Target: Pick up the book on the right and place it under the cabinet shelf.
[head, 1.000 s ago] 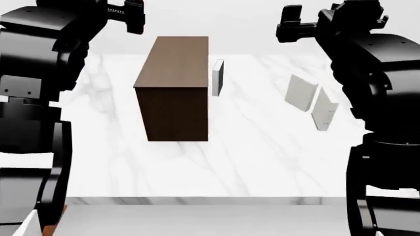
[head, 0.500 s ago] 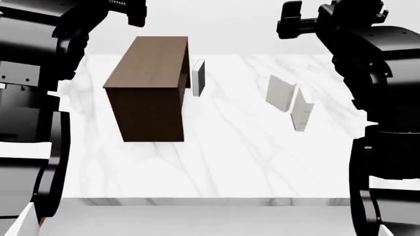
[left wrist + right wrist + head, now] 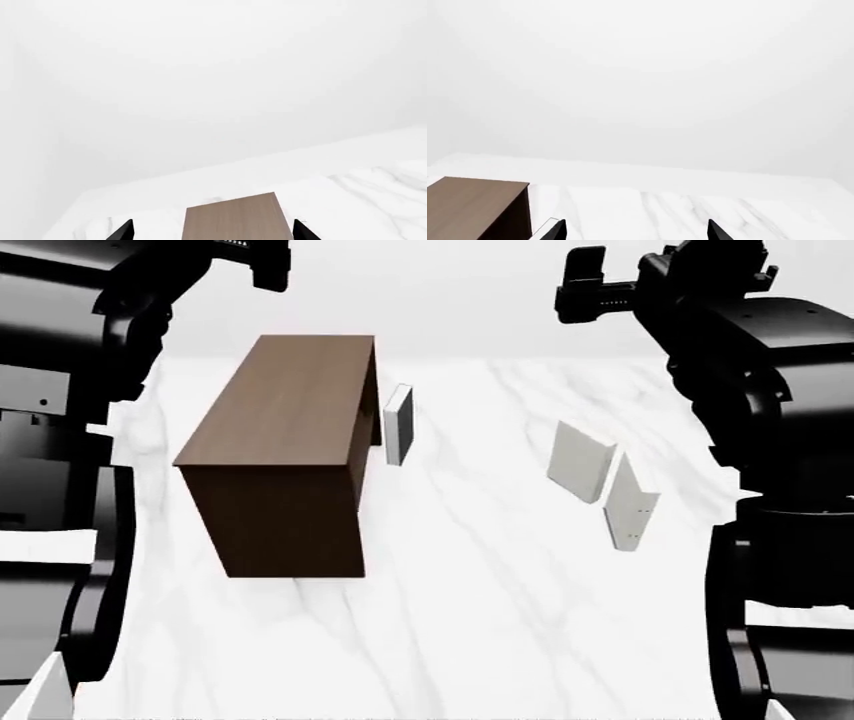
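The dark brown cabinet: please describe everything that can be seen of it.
The cabinet is a large, long rectangular box with a dark brown wood-grain look. It stands on the white marble table, left of centre in the head view. Only its flat top and shadowed near end show; no opening is visible. A thin book stands upright close beside its far right edge.

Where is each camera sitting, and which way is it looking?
Head view: up on the robot's head, looking forward and down at the marble table, the cabinet shelf and three standing books; both black arms frame the sides.
Left wrist view: near the left tool, facing a white wall over the cabinet's top; two black fingertips peek in, spread apart.
Right wrist view: near the right tool, facing the same wall; its fingertips show, spread apart.
Shared: all three see the cabinet and table.
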Robot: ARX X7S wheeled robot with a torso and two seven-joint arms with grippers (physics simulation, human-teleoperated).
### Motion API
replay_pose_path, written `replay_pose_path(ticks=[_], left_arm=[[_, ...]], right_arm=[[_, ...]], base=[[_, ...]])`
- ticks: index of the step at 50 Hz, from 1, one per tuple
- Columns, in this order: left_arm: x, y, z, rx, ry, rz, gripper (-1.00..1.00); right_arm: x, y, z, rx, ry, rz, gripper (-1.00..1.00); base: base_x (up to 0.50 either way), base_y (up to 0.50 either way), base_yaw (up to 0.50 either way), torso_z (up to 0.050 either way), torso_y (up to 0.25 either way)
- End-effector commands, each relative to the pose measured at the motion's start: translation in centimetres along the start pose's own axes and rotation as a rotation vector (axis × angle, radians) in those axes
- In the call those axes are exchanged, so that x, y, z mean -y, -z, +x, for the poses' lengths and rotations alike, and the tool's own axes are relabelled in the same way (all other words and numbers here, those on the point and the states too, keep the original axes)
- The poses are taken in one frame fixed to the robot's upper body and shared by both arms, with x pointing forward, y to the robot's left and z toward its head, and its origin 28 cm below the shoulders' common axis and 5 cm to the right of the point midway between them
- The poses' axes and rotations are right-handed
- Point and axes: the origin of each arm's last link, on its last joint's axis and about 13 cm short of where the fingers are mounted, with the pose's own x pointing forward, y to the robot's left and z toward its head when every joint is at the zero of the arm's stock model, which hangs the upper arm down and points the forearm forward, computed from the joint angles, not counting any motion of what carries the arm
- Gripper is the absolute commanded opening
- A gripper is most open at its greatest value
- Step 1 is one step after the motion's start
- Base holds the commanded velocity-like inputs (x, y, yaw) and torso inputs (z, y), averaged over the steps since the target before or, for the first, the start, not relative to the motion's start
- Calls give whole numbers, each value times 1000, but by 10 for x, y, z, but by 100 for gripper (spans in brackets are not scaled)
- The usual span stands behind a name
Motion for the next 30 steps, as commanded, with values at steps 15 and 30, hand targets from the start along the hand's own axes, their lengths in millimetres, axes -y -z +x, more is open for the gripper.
replay_pose_path(ticks=[15,30], left_arm=[[-3,-2,0,11,-12,-1,100],[-5,0,1,10,-16,0,100]], right_arm=[[-2,2,2,-4,-12,12,100],[-7,2,4,-12,-32,-5,100]], base=[[345,-106,0,0,1],[344,-121,0,0,1]])
